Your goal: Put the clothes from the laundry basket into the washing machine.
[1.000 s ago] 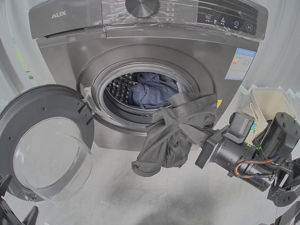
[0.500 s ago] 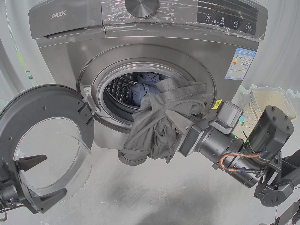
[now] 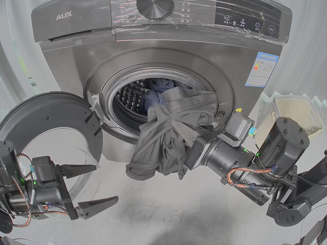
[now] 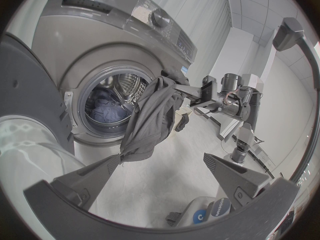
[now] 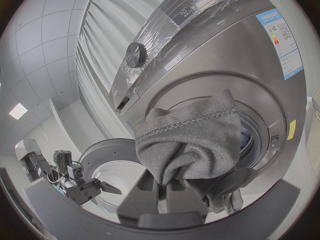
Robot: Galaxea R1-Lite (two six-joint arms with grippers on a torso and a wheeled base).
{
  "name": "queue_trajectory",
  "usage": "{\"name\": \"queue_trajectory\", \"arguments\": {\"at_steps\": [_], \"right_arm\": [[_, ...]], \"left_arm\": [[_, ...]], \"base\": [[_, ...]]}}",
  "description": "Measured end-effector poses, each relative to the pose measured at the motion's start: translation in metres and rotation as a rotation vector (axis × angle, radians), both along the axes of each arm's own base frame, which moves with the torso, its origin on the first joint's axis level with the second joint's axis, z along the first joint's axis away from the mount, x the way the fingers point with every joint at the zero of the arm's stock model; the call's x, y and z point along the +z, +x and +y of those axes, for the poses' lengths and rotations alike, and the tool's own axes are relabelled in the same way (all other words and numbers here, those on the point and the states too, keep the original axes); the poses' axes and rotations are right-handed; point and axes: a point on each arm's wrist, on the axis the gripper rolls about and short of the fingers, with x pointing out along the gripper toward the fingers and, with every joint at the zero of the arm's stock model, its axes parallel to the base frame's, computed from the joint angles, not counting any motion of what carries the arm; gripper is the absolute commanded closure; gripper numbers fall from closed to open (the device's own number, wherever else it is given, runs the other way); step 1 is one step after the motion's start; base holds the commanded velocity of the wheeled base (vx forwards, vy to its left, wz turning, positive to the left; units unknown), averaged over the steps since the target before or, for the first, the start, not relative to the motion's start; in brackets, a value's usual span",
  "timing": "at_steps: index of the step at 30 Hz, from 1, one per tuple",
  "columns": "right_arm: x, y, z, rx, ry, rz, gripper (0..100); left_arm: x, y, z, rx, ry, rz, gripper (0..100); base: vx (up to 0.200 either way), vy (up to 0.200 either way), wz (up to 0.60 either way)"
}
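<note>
The right hand (image 3: 186,134) is clamped on a grey garment (image 3: 160,136), which hangs from it before the washing machine (image 3: 102,58) opening. The left hand (image 3: 98,185) is spread wide, low beside the open door (image 3: 47,116).

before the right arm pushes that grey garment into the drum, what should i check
1. Door swung wide open: ok.
2. Right claw shut on the grey garment: ok.
3. Garment inside the drum: not ok, most of it hangs outside, below the opening.
4. Room in the drum: ok, blue clothes lie at the back.
5. Left claw open, holding nothing: ok.
6. Laundry basket emptied: cannot tell, partly hidden.
</note>
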Motion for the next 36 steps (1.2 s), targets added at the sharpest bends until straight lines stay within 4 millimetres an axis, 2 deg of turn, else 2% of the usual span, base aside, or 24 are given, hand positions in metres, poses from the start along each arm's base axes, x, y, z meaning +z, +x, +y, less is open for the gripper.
{"name": "queue_trajectory", "arguments": {"at_steps": [11,24,36], "right_arm": [[-0.001,0.001,0.001,-0.02,0.0,0.004,100],[-0.005,0.003,0.003,-0.021,-0.012,0.01,100],[-0.005,0.003,0.004,-0.02,-0.015,0.009,100]], "left_arm": [[-0.019,0.041,-0.024,0.028,0.024,0.027,0],[-0.043,0.057,-0.03,0.037,0.067,0.113,0],[-0.062,0.078,-0.04,0.04,0.057,0.083,0]], "base": [[0.0,0.0,0.0],[0.0,0.0,0.0],[0.0,0.0,0.0]]}}
